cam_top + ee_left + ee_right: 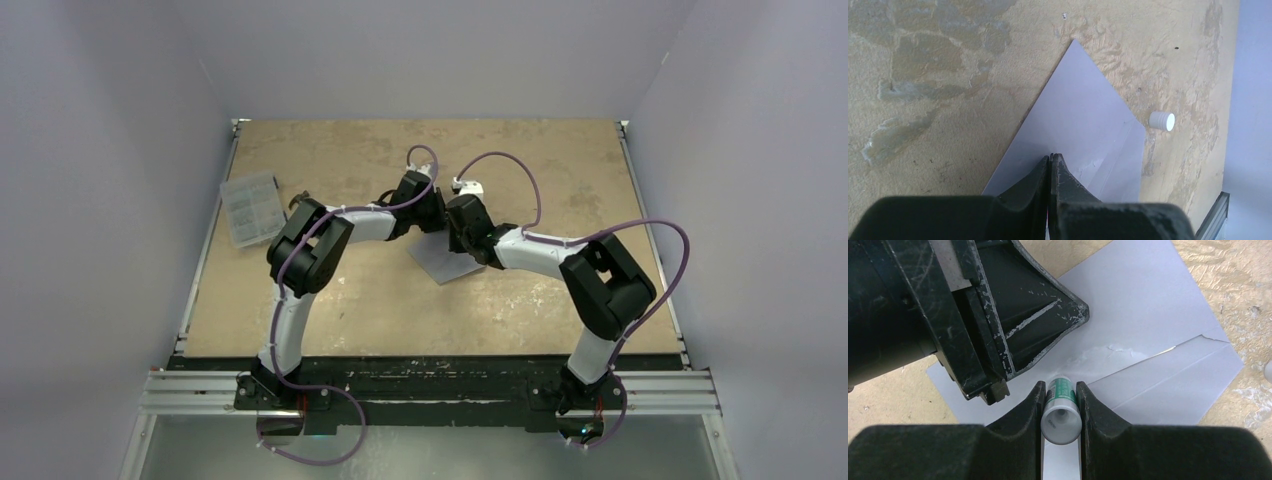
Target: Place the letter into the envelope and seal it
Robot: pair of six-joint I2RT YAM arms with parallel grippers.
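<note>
The grey-blue envelope [447, 264] lies flat on the tan board between my two grippers. It also shows in the left wrist view [1083, 110] and the right wrist view [1148, 310]. My left gripper [1052, 156] is shut with nothing between its fingers, its tips down on the envelope. My right gripper [1059, 386] is shut on a white and green glue stick [1062, 412], whose far end points down at the envelope beside a whitish smear [1098, 354]. The left gripper's fingers [1048, 315] sit just left of it. The peach-tan letter is out of view.
A small white cap [1162, 121] lies on the board just off the envelope's edge. A clear ribbed plastic box [250, 207] sits at the board's left edge. Pale walls close in the board at the back and both sides.
</note>
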